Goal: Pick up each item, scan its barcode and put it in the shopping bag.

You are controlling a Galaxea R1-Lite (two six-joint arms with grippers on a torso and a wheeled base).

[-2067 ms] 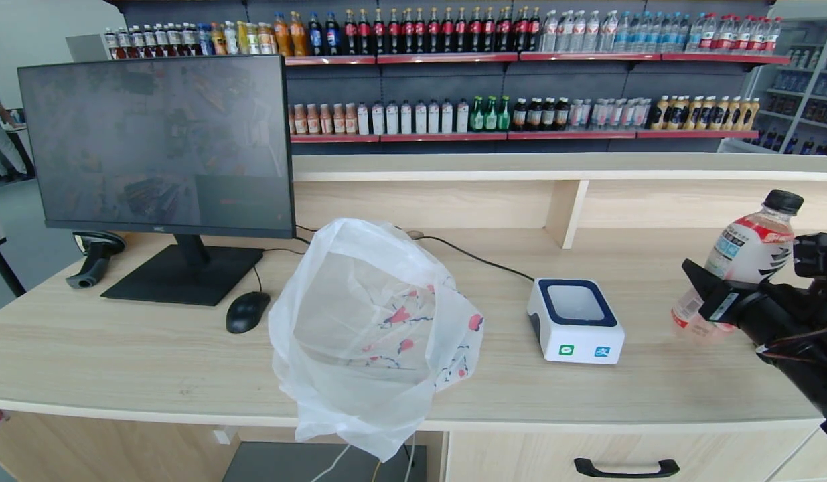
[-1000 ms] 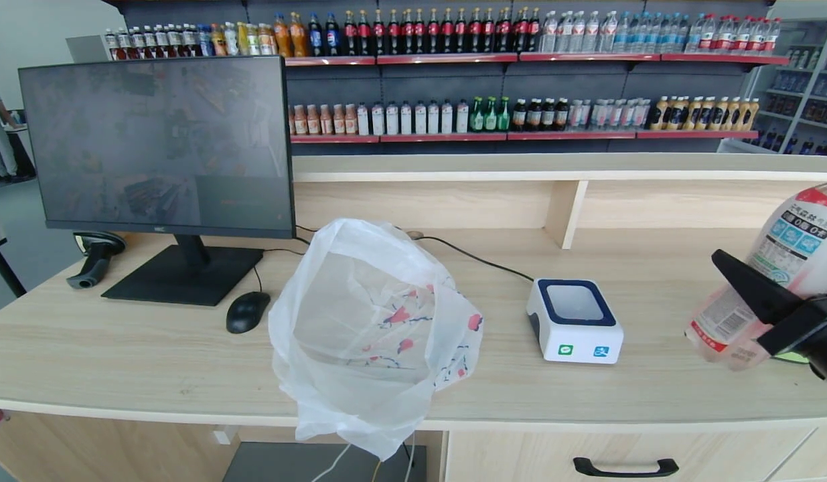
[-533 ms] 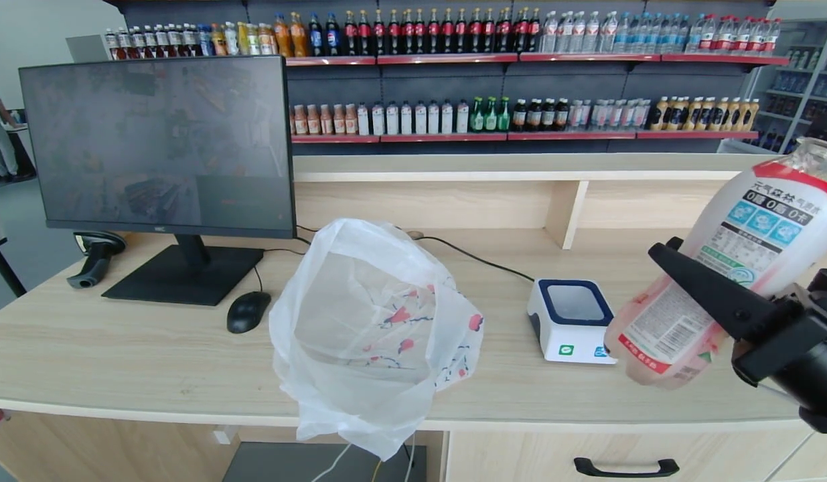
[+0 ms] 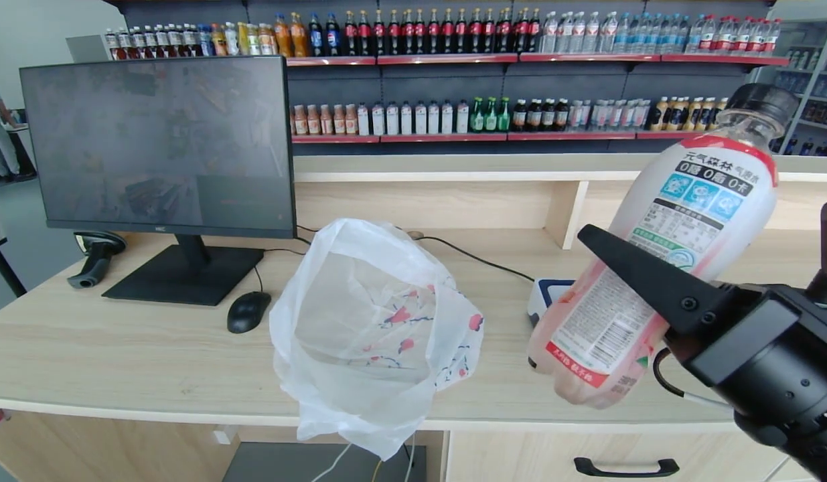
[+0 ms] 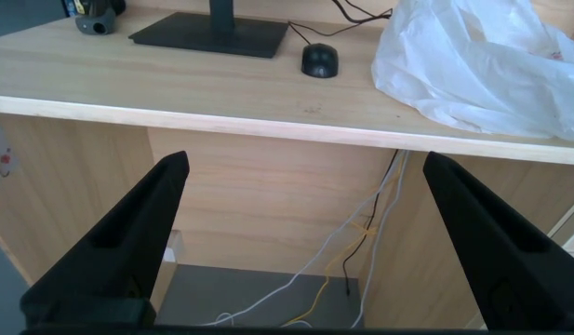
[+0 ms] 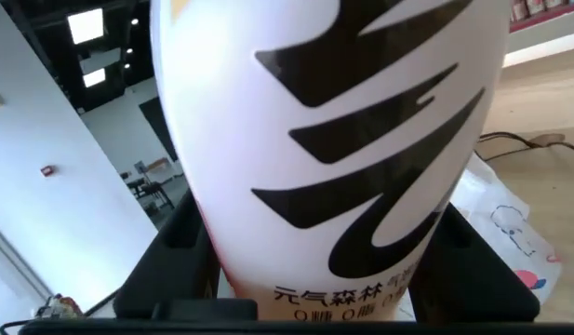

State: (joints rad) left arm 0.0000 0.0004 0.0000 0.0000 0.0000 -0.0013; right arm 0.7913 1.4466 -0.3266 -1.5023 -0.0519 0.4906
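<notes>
Since 2.1 s ago the right tool (image 4: 621, 264) has carried the bottle (image 4: 688, 221) from the far right of the desk (image 4: 118, 361) up and leftward; the bottle now hangs tilted in the air, cap up and to the right, base low and leftward, in front of the desk scanner (image 4: 542, 294) and hiding most of it. Nothing else has shifted. Left to right: a handheld scanner (image 4: 92, 258) rests in its cradle at the desk's left end, unused. Beside it stands the monitor (image 4: 159, 144), with the mouse (image 4: 248, 311) near its foot. The left tool (image 5: 305, 163) is parked in front of the desk, a little above the height of its top, fingers spread wide and empty, presumably kept clear of the working arm. The shopping bag (image 4: 373, 335) sits mid-desk at the front edge, mouth open upward and part of it drooping over the edge; no item is visible inside it. It is placed just left of the desk scanner, so the drop after a scan is short. The right tool is clamped across the bottle's lower body, one finger lying along the label. The grip leaves the printed panel near the base exposed; the barcode appears to face the head camera, not the scanner window. Judgement: the scan step is in hand, and the bottle likely needs rolling to bring the code down. In the right wrist view the bottle (image 6: 333, 140) sits snug between the fingers.
</notes>
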